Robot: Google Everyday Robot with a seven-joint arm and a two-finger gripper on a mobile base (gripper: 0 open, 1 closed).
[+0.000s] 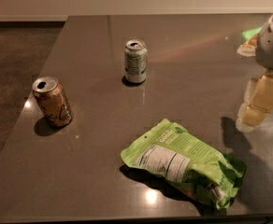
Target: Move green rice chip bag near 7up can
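The green rice chip bag (185,166) lies flat on the dark table near the front edge, its white nutrition panel facing up. The 7up can (135,61) stands upright at the table's middle back, well apart from the bag. My gripper (262,99) hangs above the table at the right edge of the view, up and to the right of the bag and not touching it. It holds nothing that I can see. Its shadow falls on the table just right of the bag.
An orange-brown can (52,101) stands tilted at the left side of the table (99,171), near its left edge. The floor (15,64) lies beyond that edge. A wall runs along the back.
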